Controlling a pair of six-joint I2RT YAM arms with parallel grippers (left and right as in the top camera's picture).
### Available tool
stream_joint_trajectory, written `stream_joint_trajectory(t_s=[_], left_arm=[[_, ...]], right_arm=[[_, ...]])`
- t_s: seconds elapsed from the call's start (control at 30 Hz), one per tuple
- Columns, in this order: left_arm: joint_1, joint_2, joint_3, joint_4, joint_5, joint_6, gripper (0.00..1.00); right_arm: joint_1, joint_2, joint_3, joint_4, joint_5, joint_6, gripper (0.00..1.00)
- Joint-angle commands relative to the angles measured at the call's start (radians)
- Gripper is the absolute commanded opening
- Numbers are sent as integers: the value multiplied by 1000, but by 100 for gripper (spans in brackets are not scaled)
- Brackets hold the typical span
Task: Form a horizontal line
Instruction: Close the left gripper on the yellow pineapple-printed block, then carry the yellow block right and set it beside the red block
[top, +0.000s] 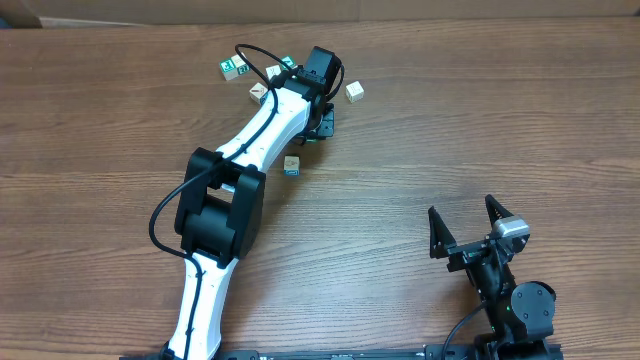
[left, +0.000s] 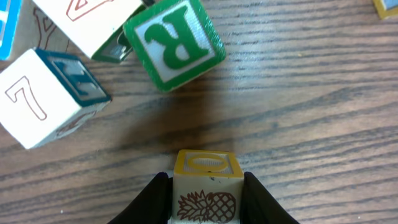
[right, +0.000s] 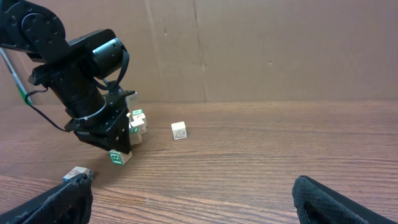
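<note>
Horizontal line (top: 235, 69): short pair, long axis left-right.

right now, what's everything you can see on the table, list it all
bunched cubes: about five, cream with teal or green faces, far side of the table by the left arm's wrist; among them a green R cube and a 7 cube
far lone cube: one, cream, right of the bunch, apart
near lone cube: one, cream and teal, beside the left arm
pineapple cube: one, cream with yellow top, held
table: one, brown wood grain
cardboard wall: one, brown, behind the table
left claw: shut on the pineapple cube
right claw: open, empty, near right
</note>
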Motion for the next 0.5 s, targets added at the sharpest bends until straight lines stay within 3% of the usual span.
stream_joint_trajectory(t_s=[0.0, 0.2, 0.47], left_arm=[[-10, 7, 23, -24, -5, 7, 27], [-15, -68, 23, -47, -7, 1, 26], [-34, -230, 23, -143, -7, -105, 26]], right_arm=[[-5, -12, -10, 3, 6, -4, 100], [-5, -12, -10, 3, 6, -4, 100], [-5, -12, -10, 3, 6, -4, 100]])
